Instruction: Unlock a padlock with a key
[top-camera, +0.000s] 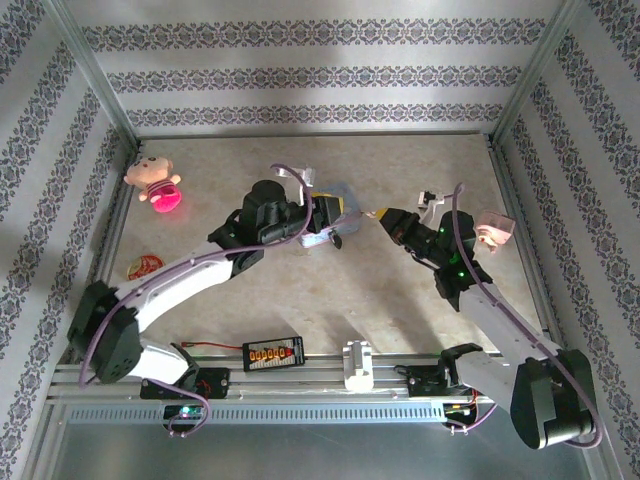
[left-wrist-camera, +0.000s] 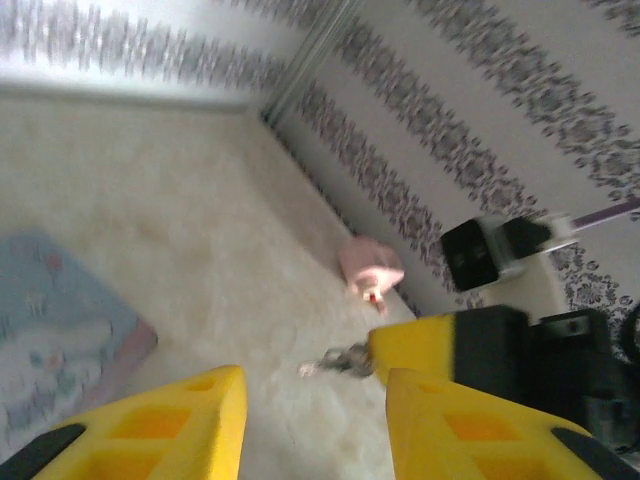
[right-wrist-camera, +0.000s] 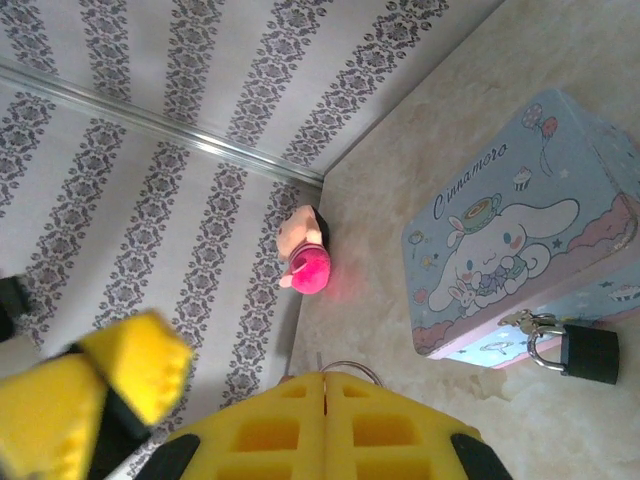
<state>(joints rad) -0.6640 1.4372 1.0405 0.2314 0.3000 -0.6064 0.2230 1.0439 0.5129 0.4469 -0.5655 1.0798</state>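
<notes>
Bending inward, left arm (top-camera: 180, 275) and right arm (top-camera: 500, 315) face the tin (right-wrist-camera: 500, 250).
Left gripper (left-wrist-camera: 312, 400) gapes beside it; right gripper (right-wrist-camera: 323, 378) is pinched on the key (left-wrist-camera: 335, 362), high above the table.

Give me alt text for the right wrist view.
A dark padlock hangs on the hasp of a pale blue cartoon tin, right of frame. The shut yellow right gripper sits bottom centre, a thin metal ring at its tips.

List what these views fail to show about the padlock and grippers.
Padlock keyhole: right wrist view, not on the face shown.
Metal piece in the right gripper: left wrist view, blurred; key unconfirmed.
Tin: right wrist view, right end cut by frame edge; top view, mostly under the left arm.
</notes>
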